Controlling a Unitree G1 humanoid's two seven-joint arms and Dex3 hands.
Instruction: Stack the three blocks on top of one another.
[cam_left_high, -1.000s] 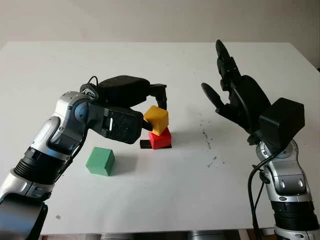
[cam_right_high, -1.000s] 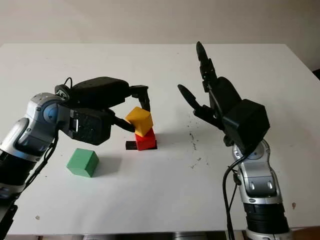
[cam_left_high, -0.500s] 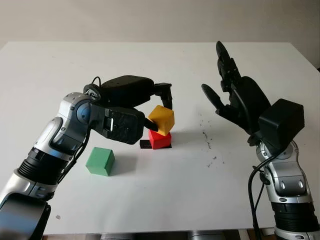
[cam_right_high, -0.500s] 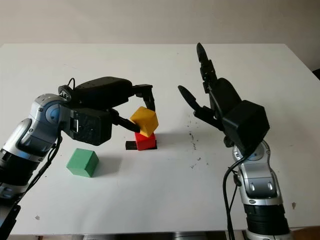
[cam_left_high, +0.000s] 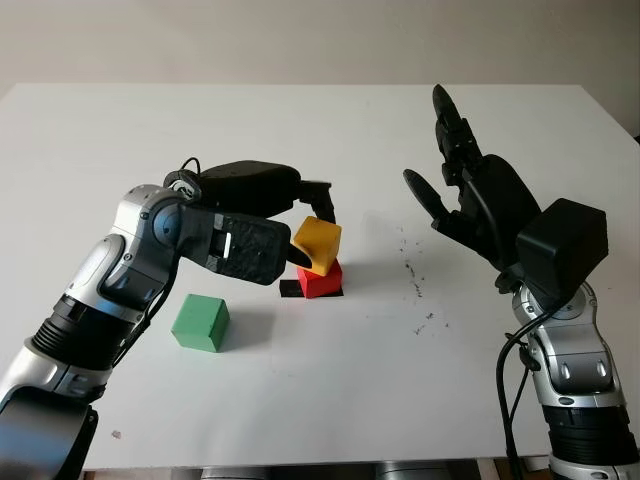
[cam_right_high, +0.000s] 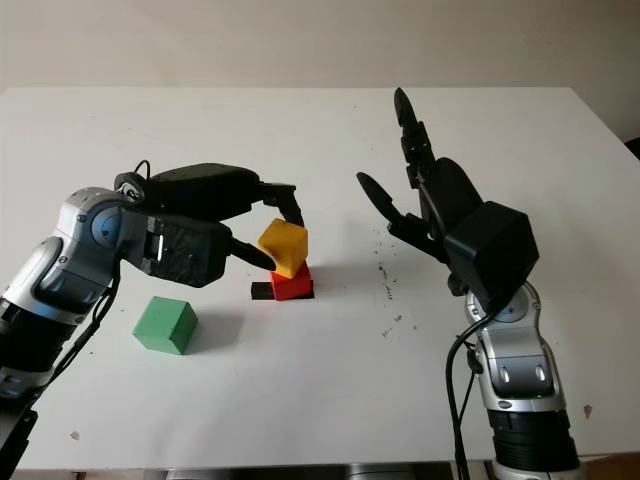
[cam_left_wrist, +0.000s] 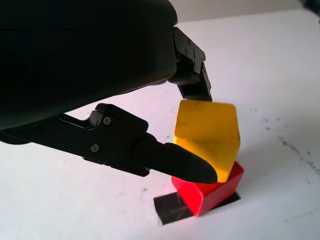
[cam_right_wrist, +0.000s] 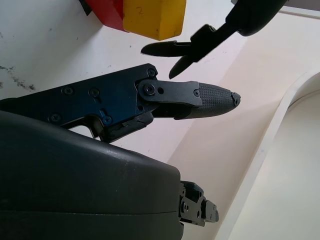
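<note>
The yellow block (cam_left_high: 320, 244) sits slightly tilted on the red block (cam_left_high: 321, 278) near the table's middle. My left hand (cam_left_high: 316, 237) is opening around the yellow block, with one finger (cam_left_wrist: 192, 82) on its far upper edge and the thumb (cam_left_wrist: 180, 162) against its near lower side. The green block (cam_left_high: 201, 322) stands alone on the table, in front of and to the left of the stack, below my left forearm. My right hand (cam_left_high: 445, 165) is open, held up above the table to the right of the stack. Both stacked blocks, yellow (cam_right_wrist: 154, 17) over red (cam_right_wrist: 107, 12), also appear in the right wrist view.
A black tape strip (cam_left_high: 291, 288) lies on the white table (cam_left_high: 330, 400) under the red block's left side. Faint dark scuffs (cam_left_high: 415, 280) mark the surface between the stack and my right arm.
The yellow block, tipped on a corner half a second ago, has come down more squarely onto the red block. My left hand opened a little. My right hand has not moved.
</note>
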